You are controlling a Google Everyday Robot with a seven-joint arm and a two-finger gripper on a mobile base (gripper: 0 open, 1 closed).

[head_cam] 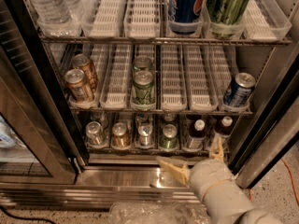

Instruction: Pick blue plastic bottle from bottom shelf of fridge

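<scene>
Bottle (196,133): white-capped, upright in the second-from-right lane of the bottom shelf (128,149), fridge (117,178) door open; not yet grasped. Gripper (194,157): spread wide, empty, at the sill just before it. Remaining, by estimate: reach in, close, withdraw.

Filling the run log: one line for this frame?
phase: pre-grasp | gripper: open, before bottom shelf | blue plastic bottle: upright in lane, not held

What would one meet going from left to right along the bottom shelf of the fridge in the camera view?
Silver can, copper can, second silver can, green can, first white-capped bottle, second white-capped bottle. The gripper, open, is in front of the bottom shelf, below the two bottles.
</scene>
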